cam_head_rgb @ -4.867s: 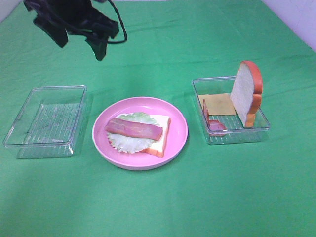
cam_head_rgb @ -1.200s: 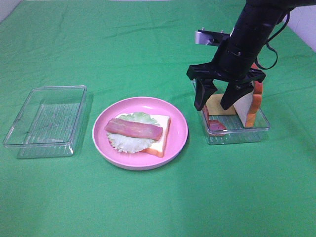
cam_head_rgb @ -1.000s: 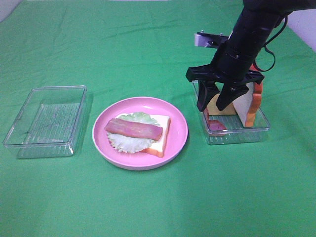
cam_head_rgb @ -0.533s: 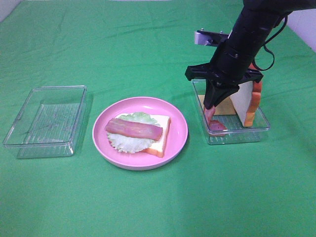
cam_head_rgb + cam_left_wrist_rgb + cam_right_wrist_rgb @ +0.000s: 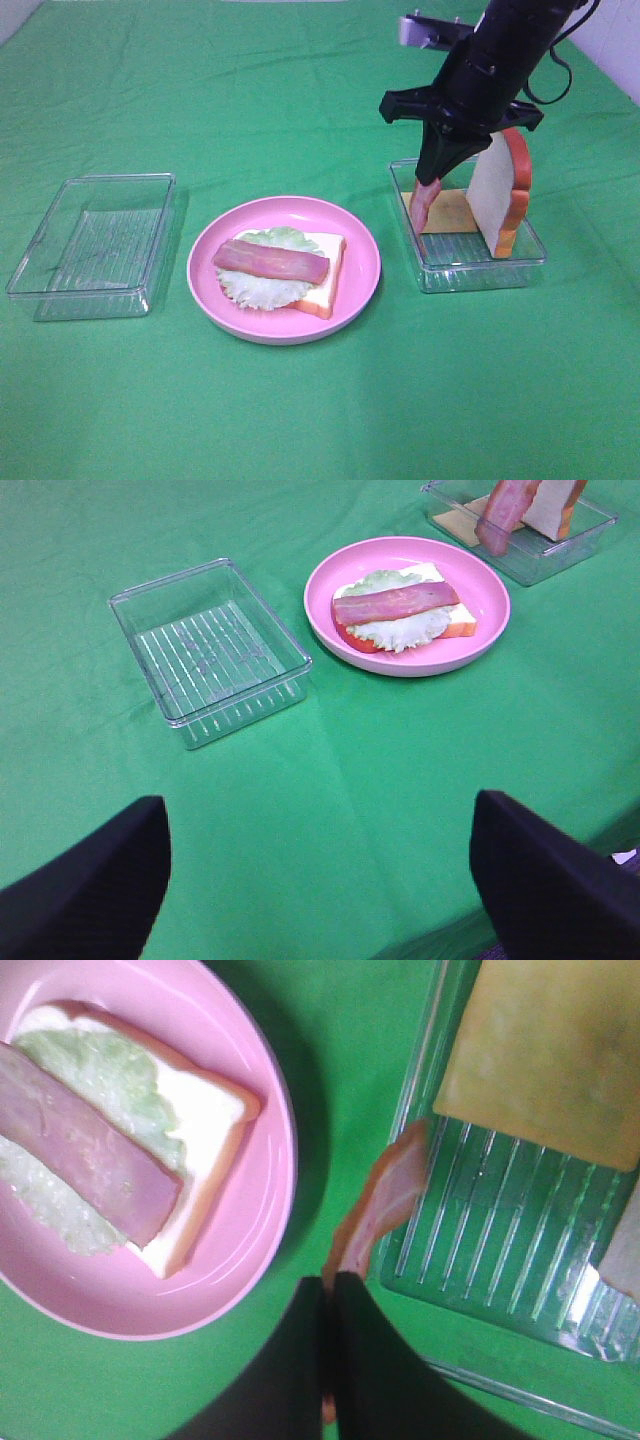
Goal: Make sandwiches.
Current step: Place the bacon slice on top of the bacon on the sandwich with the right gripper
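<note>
On the pink plate [image 5: 360,272] lies an open stack: a white bread slice [image 5: 325,280], a lettuce leaf [image 5: 250,290] and a bacon strip [image 5: 270,261]. My right gripper [image 5: 433,180] is shut on a second bacon strip [image 5: 424,208], which hangs over the left edge of the right clear box [image 5: 480,275]. The right wrist view shows the shut fingers [image 5: 300,1370] pinching that strip [image 5: 385,1200]. In the box lie a yellow cheese square [image 5: 450,212] and an upright bread slice [image 5: 498,190]. My left gripper [image 5: 320,900] is open and empty, far from the plate [image 5: 490,595].
An empty clear box [image 5: 95,245] stands left of the plate and also shows in the left wrist view [image 5: 210,650]. Green cloth covers the whole table. The left arm is out of the exterior view.
The right gripper closed on the bacon strip in the right box and lifted it up. The left arm, at the back left earliest, has left the exterior view.
</note>
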Motion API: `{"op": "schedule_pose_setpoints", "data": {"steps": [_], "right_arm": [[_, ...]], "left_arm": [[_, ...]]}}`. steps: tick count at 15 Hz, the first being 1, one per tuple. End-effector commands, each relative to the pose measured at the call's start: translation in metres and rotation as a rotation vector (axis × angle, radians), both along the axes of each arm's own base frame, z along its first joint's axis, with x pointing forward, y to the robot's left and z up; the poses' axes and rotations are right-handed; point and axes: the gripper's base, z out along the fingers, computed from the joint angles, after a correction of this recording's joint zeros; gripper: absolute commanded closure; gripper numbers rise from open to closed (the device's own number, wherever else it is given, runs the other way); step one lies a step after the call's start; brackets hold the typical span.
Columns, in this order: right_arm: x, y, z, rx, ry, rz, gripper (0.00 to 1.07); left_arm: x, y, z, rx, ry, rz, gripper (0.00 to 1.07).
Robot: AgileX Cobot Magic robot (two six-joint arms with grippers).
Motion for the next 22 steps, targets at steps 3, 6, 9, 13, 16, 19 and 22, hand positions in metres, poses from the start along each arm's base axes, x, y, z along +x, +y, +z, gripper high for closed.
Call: {"op": "schedule_pose_setpoints", "data": {"steps": [3, 6, 9, 13, 16, 19, 22], "right_arm": [[-0.016, 0.010, 0.044, 0.177, -0.035, 0.046, 1.07], [-0.022, 0.027, 0.054, 0.399, -0.005, 0.130, 1.07], [-0.025, 0.041, 0.064, 0.557, -0.026, 0.177, 1.07], [-0.042, 0.094, 0.045, 0.584, 0.014, 0.268, 1.07], [-0.037, 0.123, 0.013, 0.580, 0.006, 0.221, 1.07], [-0.026, 0.122, -0.009, 0.532, -0.007, 0.182, 1.07], [-0.019, 0.116, -0.027, 0.404, -0.009, 0.127, 1.07]], "left_arm": [[-0.003, 0.001, 0.000, -0.015, -0.031, -0.005, 0.29], [-0.003, 0.001, 0.000, -0.015, -0.031, -0.005, 0.29], [-0.003, 0.001, 0.000, -0.015, -0.031, -0.005, 0.29], [-0.003, 0.001, 0.000, -0.015, -0.031, -0.005, 0.29], [-0.003, 0.001, 0.000, -0.015, -0.031, -0.005, 0.29], [-0.003, 0.001, 0.000, -0.015, -0.031, -0.005, 0.29], [-0.003, 0.001, 0.000, -0.015, -0.031, -0.005, 0.29]]}}
